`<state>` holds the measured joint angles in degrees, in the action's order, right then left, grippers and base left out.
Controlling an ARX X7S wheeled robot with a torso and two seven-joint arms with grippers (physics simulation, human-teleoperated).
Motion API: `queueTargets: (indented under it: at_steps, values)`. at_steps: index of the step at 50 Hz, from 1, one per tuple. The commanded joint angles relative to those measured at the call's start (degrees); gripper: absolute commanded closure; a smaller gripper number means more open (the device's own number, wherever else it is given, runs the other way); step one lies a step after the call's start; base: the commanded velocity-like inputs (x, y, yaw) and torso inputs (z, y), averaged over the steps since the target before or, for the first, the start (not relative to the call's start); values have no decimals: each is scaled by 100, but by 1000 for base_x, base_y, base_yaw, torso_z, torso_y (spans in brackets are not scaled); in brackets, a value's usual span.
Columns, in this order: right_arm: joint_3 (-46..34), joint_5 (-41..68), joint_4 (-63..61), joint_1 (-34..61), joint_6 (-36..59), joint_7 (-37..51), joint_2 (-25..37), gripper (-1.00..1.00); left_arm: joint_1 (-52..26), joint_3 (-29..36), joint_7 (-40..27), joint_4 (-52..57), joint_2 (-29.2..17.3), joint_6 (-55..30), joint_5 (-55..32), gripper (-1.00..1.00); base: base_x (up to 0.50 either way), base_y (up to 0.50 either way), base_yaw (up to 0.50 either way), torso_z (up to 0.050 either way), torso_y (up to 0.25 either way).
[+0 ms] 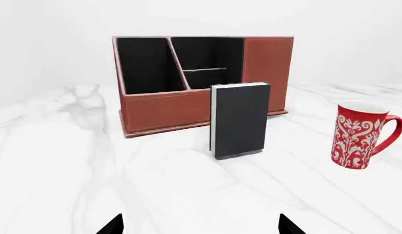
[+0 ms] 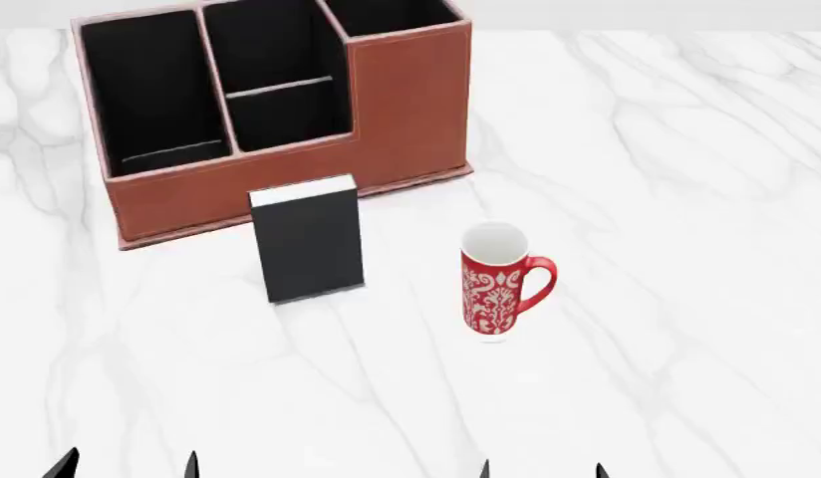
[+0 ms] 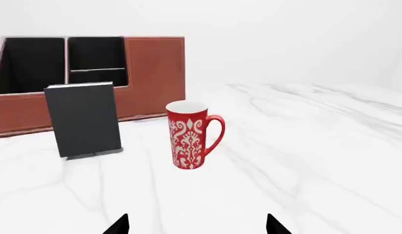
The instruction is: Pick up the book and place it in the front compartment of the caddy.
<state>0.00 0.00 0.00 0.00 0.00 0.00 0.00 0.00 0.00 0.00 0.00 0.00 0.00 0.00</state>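
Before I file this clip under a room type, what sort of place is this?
Probably a desk or countertop mock-up in a simulator: a white marble surface against blank white surroundings, holding only a desk caddy, a book and a mug.

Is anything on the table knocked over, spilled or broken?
Nothing stands out. The book stands upright on the marble table, just in front of the caddy, which sits level with nothing in its pockets. The mug is upright too, apart from the book, with no spill around it. Both grippers hang open, holding nothing.
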Motion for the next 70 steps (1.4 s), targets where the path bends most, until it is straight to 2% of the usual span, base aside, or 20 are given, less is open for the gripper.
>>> queueTargets:
  at_steps: [1,11,13,21,26,30,34,41,42,51,67,70]
  values:
    - [-43,387,104,31,-9,-50,77,-100,1,172,-207,-103,-121,160,173,-100,0,0,0,0,0]
    - [-258,372,61,15,-35,249,270,-100,-17,350,-381,-170,-266,133,-13,-100,0,0,0,0,0]
    - [-231,586,46,7,-10,198,259,-100,16,365,-419,-56,-284,58,-40,-100,0,0,0,0,0]
    - [-471,315,-200,-23,118,425,356,-100,179,585,-501,424,-402,52,90,-100,0,0,0,0,0]
    - [-574,299,-1957,-141,935,492,492,-100,403,514,-477,1886,-488,-560,-143,-100,0,0,0,0,0]
    - [-475,389,-3043,-128,1459,604,564,-100,749,419,-532,2709,-592,-721,-234,-100,0,0,0,0,0]
    - [-237,611,-4060,-88,2003,725,630,-100,648,225,-625,3399,-630,-1089,-415,-100,0,0,0,0,0]
    - [232,965,-5075,-26,2606,912,752,-100,559,-96,-836,4484,-729,-1728,-712,-100,0,0,0,0,0]
    - [307,1022,-5177,-43,2652,926,771,-100,666,-119,-832,4416,-703,-1420,-714,-100,0,0,0,0,0]
    - [435,1198,-5680,78,3031,1087,871,-100,651,-265,-981,4863,-770,-1606,-902,-100,0,0,0,0,0]
    - [370,1299,-5799,229,3371,1337,988,-100,709,-193,-1093,4895,-866,-1560,-952,-100,0,0,0,0,0]
    - [370,1316,-5750,171,3200,1324,994,-100,714,-174,-1105,4883,-885,-1538,-953,-100,173,0,0,0,0]
